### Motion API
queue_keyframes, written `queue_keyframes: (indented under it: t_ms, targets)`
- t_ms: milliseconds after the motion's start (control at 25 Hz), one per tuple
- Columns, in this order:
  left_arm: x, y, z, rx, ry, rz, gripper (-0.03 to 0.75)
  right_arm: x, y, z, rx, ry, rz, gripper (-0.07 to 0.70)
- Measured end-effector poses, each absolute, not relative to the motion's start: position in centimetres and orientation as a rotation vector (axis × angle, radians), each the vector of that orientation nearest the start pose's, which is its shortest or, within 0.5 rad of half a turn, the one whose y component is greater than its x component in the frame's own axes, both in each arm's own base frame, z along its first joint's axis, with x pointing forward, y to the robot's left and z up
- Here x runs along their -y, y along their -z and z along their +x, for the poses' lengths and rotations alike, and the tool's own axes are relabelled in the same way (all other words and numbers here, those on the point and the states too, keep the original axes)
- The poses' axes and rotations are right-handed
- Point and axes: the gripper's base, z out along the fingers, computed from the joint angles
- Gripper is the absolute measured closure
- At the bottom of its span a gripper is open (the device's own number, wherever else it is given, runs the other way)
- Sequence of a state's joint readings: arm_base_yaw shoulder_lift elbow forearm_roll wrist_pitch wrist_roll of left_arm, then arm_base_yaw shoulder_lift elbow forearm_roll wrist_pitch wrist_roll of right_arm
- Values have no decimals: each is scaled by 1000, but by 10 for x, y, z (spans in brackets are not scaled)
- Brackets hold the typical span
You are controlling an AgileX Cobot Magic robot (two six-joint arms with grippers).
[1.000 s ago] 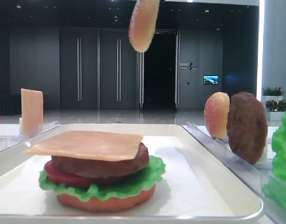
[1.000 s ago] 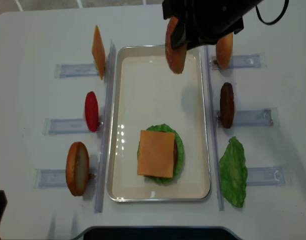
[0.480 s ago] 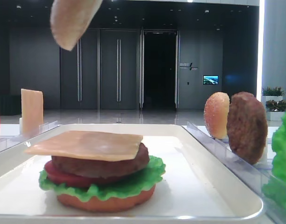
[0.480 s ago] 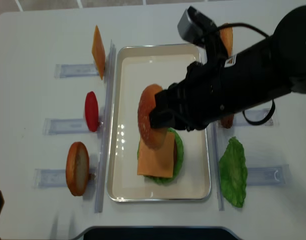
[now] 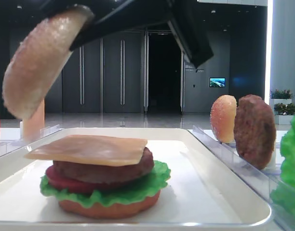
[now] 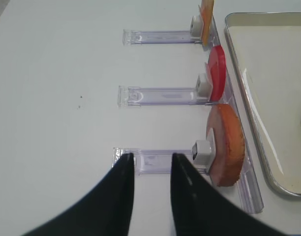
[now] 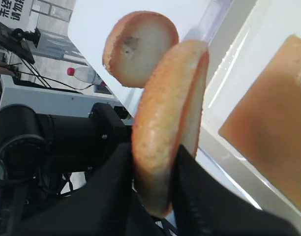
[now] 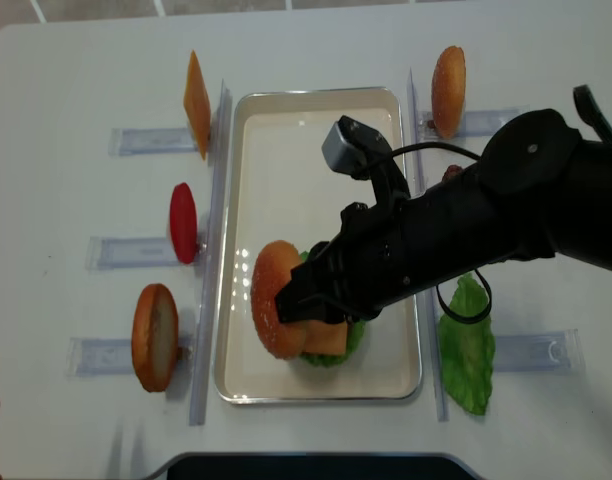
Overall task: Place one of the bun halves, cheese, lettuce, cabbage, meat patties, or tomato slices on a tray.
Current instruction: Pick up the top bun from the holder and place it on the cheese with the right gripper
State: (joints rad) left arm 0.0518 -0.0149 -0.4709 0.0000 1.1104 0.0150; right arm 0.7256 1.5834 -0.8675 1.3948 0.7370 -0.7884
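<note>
The right gripper (image 7: 160,196) pinches a domed bun top (image 8: 273,312) on edge above the white tray (image 8: 308,115), over the stack's left side near the tray's front edge, where a cheese slice (image 5: 89,149) caps patty, tomato and lettuce. The left gripper (image 6: 151,169) hovers over the table with its jaws parted, holding nothing.

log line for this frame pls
right gripper: shut on bun top | position: above stacked burger on tray | bun: tilted, unreleased | left gripper: holds nothing
</note>
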Motion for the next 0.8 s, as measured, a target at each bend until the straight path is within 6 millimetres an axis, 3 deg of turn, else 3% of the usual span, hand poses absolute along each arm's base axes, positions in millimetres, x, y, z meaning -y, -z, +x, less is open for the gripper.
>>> queue_keyframes:
  t_ms: [280, 560, 800]
  targets:
    - [0, -265, -6, -2108, -40, -39, 618, -247, -202, 206, -2530, -1466, -619, 430]
    - [0, -265, -6, -2108, -40, -39, 699, -235, -201, 220, -2504, -1496, -577, 430]
    - [0, -265, -6, -2108, -40, -39, 715, -226, -203, 228, -2494, -1520, -546, 430]
